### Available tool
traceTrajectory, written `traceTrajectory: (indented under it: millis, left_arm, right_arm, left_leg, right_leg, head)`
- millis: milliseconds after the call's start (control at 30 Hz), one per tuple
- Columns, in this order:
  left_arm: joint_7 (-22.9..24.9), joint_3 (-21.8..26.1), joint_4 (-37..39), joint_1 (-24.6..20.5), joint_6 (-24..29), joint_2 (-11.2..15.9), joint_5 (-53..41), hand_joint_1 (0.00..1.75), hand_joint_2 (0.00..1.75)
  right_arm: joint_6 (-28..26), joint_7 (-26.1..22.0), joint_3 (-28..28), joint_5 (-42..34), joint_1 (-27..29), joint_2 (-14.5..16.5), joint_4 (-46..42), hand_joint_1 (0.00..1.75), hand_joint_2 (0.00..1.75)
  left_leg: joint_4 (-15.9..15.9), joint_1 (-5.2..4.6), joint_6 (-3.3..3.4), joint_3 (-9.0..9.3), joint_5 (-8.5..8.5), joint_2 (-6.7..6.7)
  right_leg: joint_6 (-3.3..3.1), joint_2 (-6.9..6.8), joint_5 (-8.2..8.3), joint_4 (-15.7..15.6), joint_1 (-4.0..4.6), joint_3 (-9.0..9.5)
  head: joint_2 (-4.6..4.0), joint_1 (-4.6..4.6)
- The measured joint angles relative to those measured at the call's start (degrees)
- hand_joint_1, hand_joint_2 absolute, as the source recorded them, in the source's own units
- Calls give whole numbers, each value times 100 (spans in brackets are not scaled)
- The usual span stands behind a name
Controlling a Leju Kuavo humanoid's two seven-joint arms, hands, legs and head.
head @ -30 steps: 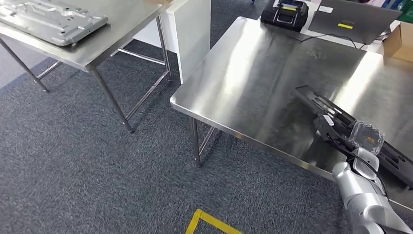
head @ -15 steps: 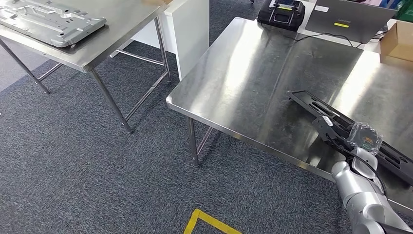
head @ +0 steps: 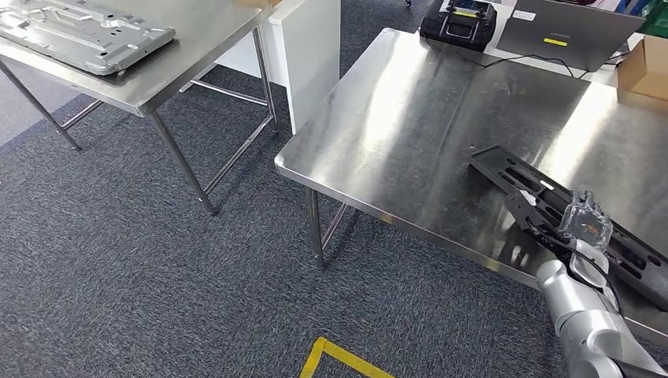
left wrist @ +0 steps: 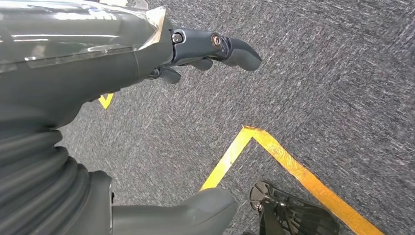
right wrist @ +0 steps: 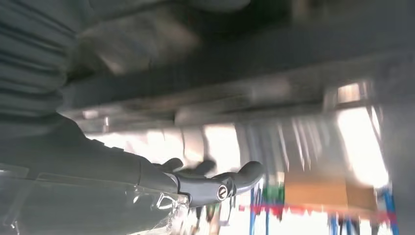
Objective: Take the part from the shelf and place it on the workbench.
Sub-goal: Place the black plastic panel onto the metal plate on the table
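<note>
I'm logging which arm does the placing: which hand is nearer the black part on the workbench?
Right. The right hand is at the black part on the workbench; the left hand hangs over grey carpet, away from it.

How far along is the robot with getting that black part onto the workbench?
Nearly done: the black part is off the shelf and lies over the steel workbench. The right hand has released its near end. Moving the hand clear remains. The left hand hangs over carpet.

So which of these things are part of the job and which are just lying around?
Job: black part, released by right hand on the workbench.
Lying about: metal plate on side table, laptop, black case, cardboard box.
</note>
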Motion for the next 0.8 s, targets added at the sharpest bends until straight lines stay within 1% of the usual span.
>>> traceTrajectory:
  millis: [133,267,300,367,433,500,567,633,700,800]
  left_arm:
    - [52,5,0,1,-2,-4,-17,0,175]
    - [70,18,0,1,3,-4,-24,0,175]
    - [73,27,0,1,9,-4,-18,0,175]
    - [75,53,0,2,32,-4,10,0,175]
    - [76,90,0,3,61,-5,38,0,175]
    - [76,131,0,3,80,-9,50,0,175]
    - [76,158,0,3,95,-15,57,0,87]
    - [76,177,0,3,115,-22,83,0,0]
    - [87,202,0,3,155,-34,109,0,0]
    - [158,267,0,3,227,-67,127,0,0]
  right_arm:
    - [1272,100,-97,-104,-133,54,-27,0,0]
    - [2237,60,-158,-261,-344,64,-117,0,0]
    - [2410,-5,-170,-321,-372,66,-153,0,0]
    - [2571,-202,-179,-433,-389,80,-282,0,0]
    - [2583,-378,-156,-544,-388,113,-495,0,0]
    - [2590,-431,-106,-635,-389,144,-722,0,0]
    - [2547,-448,-56,-706,-380,168,-907,0,0]
    - [2320,-479,31,-774,-315,193,-1145,0,0]
    - [1953,-402,217,-816,-155,214,-1613,0,0]
    - [1545,-27,562,-746,172,227,-2553,0,0]
  left_leg:
    - [5,-6,4,-2,2,0]
    - [9,-7,9,0,3,2]
    - [10,-7,11,-2,4,1]
    - [10,-8,17,-9,9,0]
    - [10,-10,23,-13,14,0]
    - [11,-10,25,-13,16,1]
    - [11,-10,26,-13,18,0]
    - [11,-11,27,-15,18,-1]
    - [11,-12,27,-15,18,0]
    - [11,-14,27,-15,18,0]
  right_leg:
    - [3,0,2,0,-4,0]
    - [10,1,7,0,-4,0]
    - [12,0,8,0,-4,1]
    - [18,-1,13,0,-4,-2]
    - [23,-1,17,0,-6,-7]
    - [23,-3,17,0,-6,-8]
    - [23,-6,17,0,-7,-7]
    - [23,-7,17,1,-8,-8]
    - [23,-7,17,1,-10,-9]
    - [23,-6,17,1,-11,-12]
  head:
    - [-1,-1]
    - [-1,1]
    - [-1,1]
    - [-1,0]
    - [-1,-1]
    - [-1,0]
    - [-1,1]
    - [-1,1]
    - [0,0]
    - [0,-1]
